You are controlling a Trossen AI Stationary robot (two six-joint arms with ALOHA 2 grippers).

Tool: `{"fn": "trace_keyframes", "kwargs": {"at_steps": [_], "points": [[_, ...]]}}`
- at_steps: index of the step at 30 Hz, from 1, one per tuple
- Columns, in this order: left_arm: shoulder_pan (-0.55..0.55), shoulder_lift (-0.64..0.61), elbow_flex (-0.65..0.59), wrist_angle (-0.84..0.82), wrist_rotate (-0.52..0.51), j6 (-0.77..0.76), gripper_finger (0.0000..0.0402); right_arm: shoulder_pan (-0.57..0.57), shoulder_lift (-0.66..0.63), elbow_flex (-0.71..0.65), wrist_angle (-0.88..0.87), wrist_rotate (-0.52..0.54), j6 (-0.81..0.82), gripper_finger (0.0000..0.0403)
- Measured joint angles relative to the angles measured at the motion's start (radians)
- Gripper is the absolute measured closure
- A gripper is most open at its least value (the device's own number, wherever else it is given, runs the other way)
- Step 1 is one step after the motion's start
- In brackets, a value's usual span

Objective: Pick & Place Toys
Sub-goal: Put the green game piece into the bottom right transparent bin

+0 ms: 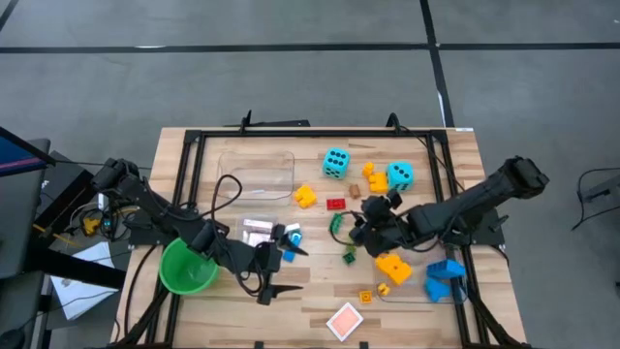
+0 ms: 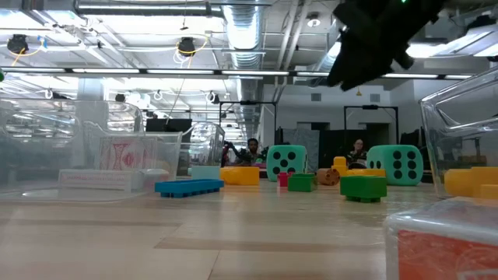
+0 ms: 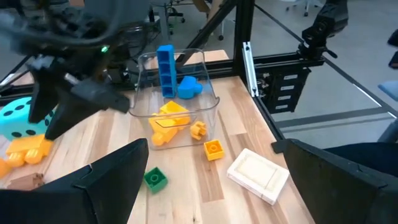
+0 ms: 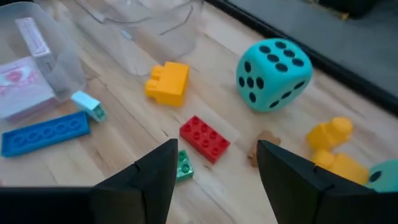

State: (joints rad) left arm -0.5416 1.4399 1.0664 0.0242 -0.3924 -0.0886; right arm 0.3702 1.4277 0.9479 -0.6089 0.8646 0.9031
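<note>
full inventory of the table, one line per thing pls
dice: 2, cyan with black dots, far side of table
red brick: 1, mid-table
yellow bricks: several, one near the far bin
long blue brick: 1, beside the left bin
green bricks: at least 2, mid-table
card: 1, red and white, near edge
clear bins: 3; right one holds blue and yellow bricks
green cup: 1, left near side
left gripper: open, empty, beside the cup
right gripper: open, above the green bricks
</note>
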Motion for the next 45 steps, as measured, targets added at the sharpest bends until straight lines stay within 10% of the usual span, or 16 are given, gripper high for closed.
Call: {"fn": "trace_keyframes", "kwargs": {"at_steps": [21,45], "points": [[-0.001,0.0,0.0,-0.001,-0.004,0.003,0.0032,-0.102,0.001,-0.184,0.567,-0.292,-0.126,0.0197],[-0.001,0.0,0.0,-0.011,-0.004,0.024,0.0032,-0.163,0.446,0.114,0.373,-0.452,-0.144,0.0204]]}}
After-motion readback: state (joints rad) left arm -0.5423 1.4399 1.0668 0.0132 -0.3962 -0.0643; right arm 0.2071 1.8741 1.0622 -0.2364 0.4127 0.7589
